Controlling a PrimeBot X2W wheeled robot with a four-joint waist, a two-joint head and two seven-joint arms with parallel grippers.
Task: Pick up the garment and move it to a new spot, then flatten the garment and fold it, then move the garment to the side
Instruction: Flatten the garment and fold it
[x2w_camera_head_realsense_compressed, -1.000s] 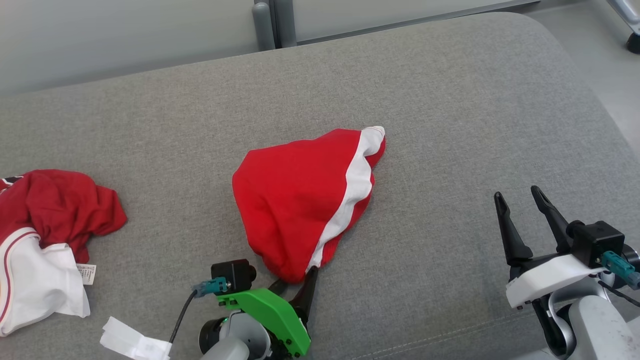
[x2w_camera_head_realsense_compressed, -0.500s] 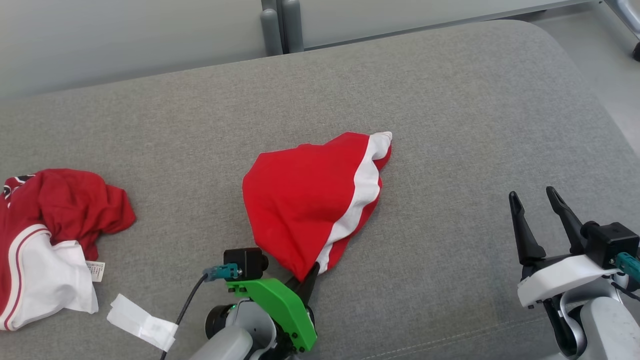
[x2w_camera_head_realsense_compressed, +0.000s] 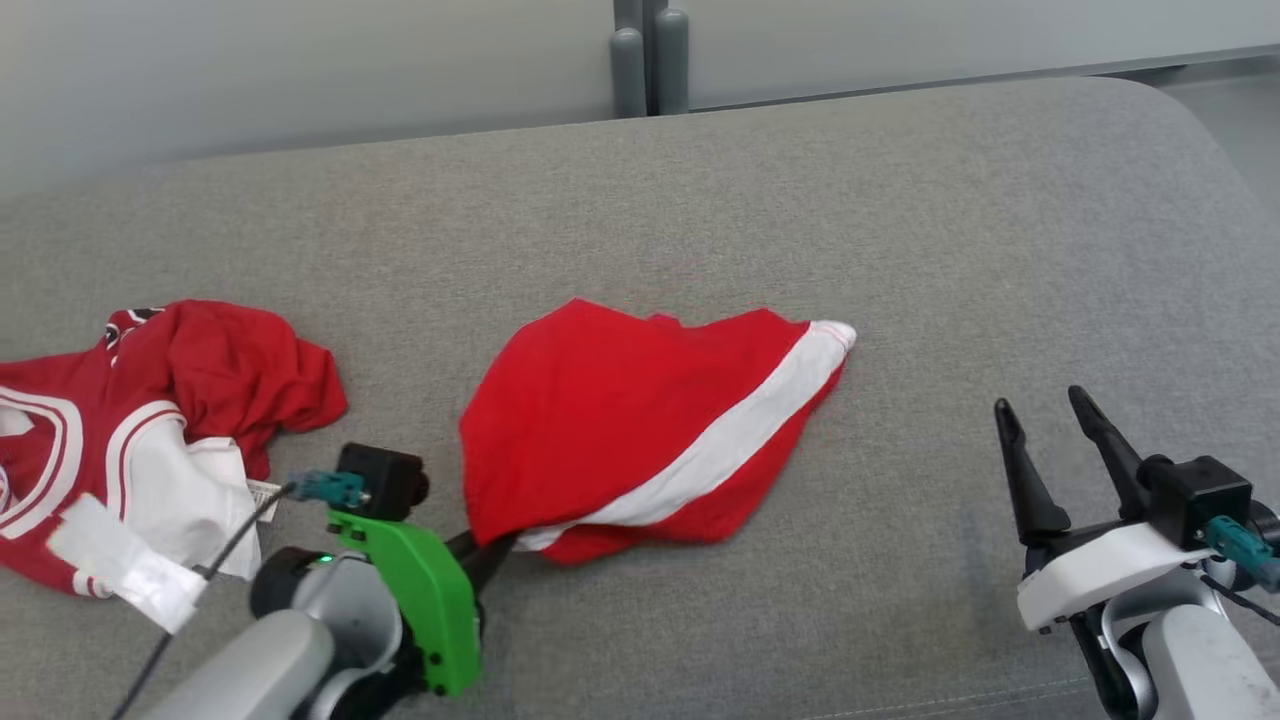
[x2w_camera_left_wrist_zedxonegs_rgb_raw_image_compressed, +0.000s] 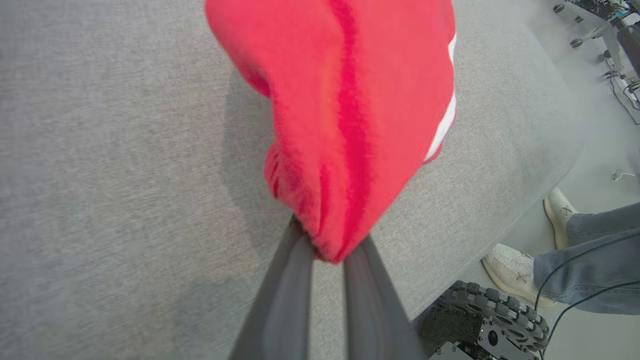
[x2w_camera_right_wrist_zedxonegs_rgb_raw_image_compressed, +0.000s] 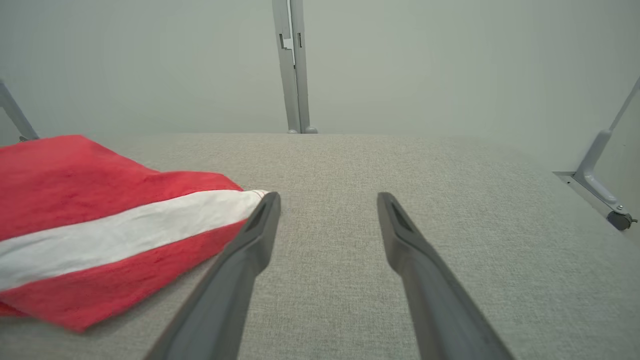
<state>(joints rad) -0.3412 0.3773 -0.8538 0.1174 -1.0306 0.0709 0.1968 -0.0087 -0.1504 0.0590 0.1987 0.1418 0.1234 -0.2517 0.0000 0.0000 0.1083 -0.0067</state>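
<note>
Two grippers, one garment: a pinch at the near corner

From my remote station, the head view shows the red garment (x2w_camera_head_realsense_compressed: 640, 420) lying near the middle of the grey cushion (x2w_camera_head_realsense_compressed: 900, 230), with a white stripe (x2w_camera_head_realsense_compressed: 730, 445) running along it toward its far-right tip. My left gripper (x2w_camera_head_realsense_compressed: 492, 552), on its green mount, has its dark fingers drawn together on the garment's near-left corner. The left wrist view confirms this: the garment (x2w_camera_left_wrist_zedxonegs_rgb_raw_image_compressed: 350, 125) is bunched into a narrow neck between the two fingers (x2w_camera_left_wrist_zedxonegs_rgb_raw_image_compressed: 290, 280) and fans out beyond them over the cushion. My right gripper (x2w_camera_head_realsense_compressed: 1040, 402) sits at the lower right, well apart from the garment, its fingers spread wide and holding nothing. In the right wrist view the garment's striped tip (x2w_camera_right_wrist_zedxonegs_rgb_raw_image_compressed: 100, 225) lies just beside one finger (x2w_camera_right_wrist_zedxonegs_rgb_raw_image_compressed: 250, 250); whether they touch I cannot tell. A second red-and-white garment (x2w_camera_head_realsense_compressed: 180, 400) lies crumpled at the cushion's left, apart from the first. Past the cushion's edge in the left wrist view, a person's pale shoes (x2w_camera_left_wrist_zedxonegs_rgb_raw_image_compressed: 515, 270) stand on the floor.
</note>
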